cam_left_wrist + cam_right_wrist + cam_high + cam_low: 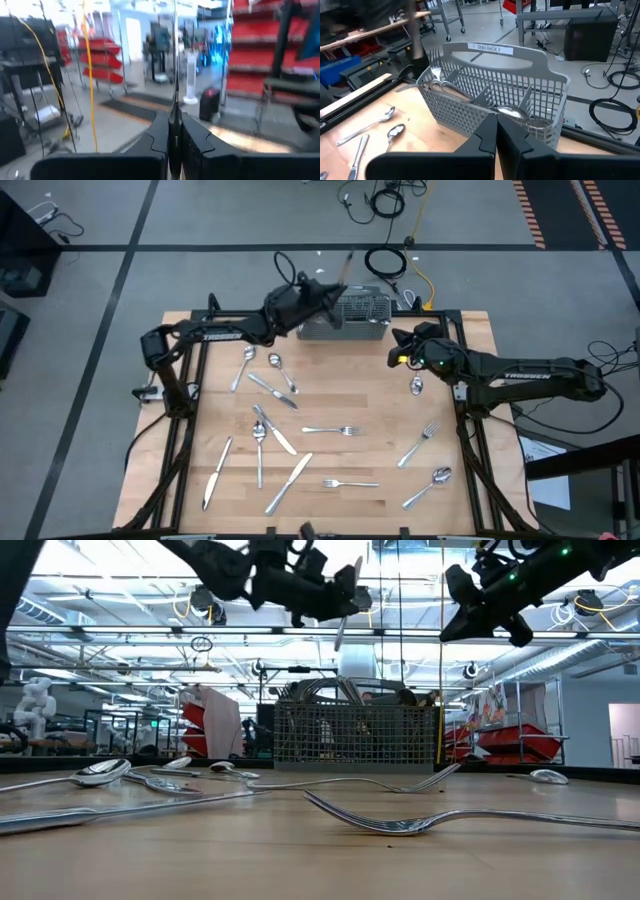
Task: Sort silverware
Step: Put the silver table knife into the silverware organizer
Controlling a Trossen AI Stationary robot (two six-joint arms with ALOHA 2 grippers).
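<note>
Workshop racks, red bins and cables fill the room behind my wooden table (pixel 330 405), which carries the scattered silverware (pixel 290 430).

My left pincer (pixel 333 288) is pinched shut on one slim piece (pixel 346 264), raised in the air over the grey mesh basket (pixel 345 318) at the table's far edge. Which kind of piece it is I cannot tell. From above, its long axis runs out past my fingers and beyond the far edge; from table height it hangs nearly upright, slightly tilted, its lower end clear above the basket's rim. My left wrist camera shows the thin shaft (pixel 175 95) standing straight out from between my fingers (pixel 159 135).

The basket has an arched handle (pixel 495 50) and already holds a fork (pixel 434 67) and a spoon (pixel 512 113) in separate compartments.

My right pincer (pixel 402 348) is fully closed on nothing, hovering near the basket's right end, toward the far right corner. A spoon (pixel 417 386) lies on the table just beside that arm.

Forks, spoons and knives lie flat across the middle and near half of the table, pointing in all directions, none crossing another. Nearest the low camera a fork (pixel 420 822) lies curved, tines up.
</note>
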